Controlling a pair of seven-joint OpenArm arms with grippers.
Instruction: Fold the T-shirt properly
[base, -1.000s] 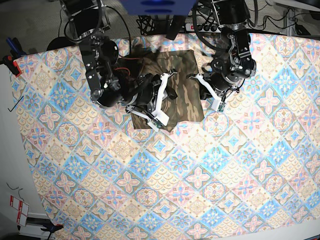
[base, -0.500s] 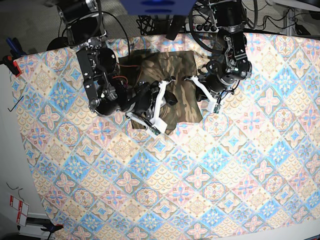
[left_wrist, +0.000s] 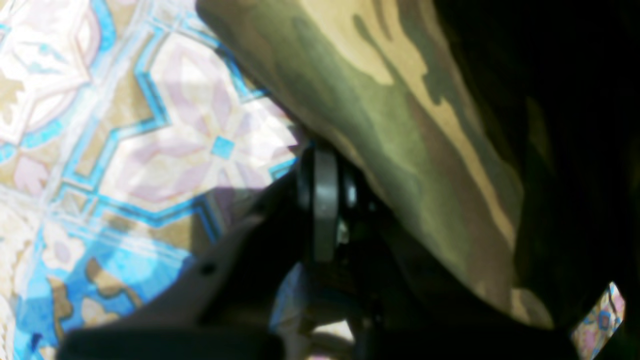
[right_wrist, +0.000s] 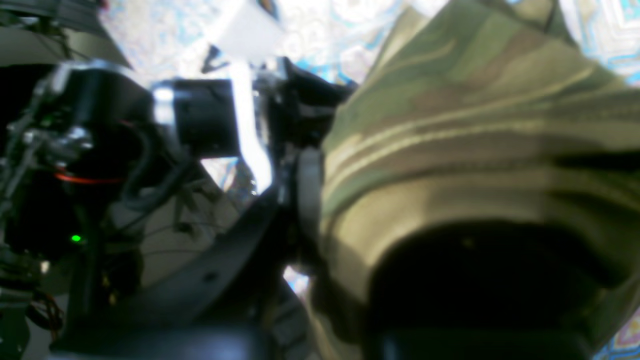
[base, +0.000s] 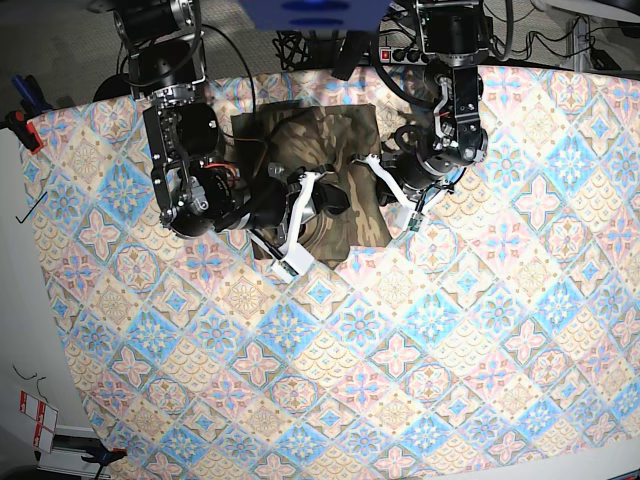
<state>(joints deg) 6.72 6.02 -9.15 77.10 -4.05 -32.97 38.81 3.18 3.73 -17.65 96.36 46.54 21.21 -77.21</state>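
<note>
The camouflage T-shirt lies bunched and partly folded at the back middle of the table. My left gripper is at its right edge, shut on a lifted fold. In the left wrist view the T-shirt drapes over the left gripper. My right gripper reaches in from the shirt's left front, shut on the cloth. The right wrist view shows gathered folds of the T-shirt pressed against the right gripper. The collar and label are hidden.
A pastel blue-pink patterned tablecloth covers the table. Cables and a power strip lie beyond the left edge. A clamp grips the cloth at the far left. The table's left edge is near the right arm.
My left gripper has moved left and slightly forward in the base view. The shirt now looks narrower and more bunched.
</note>
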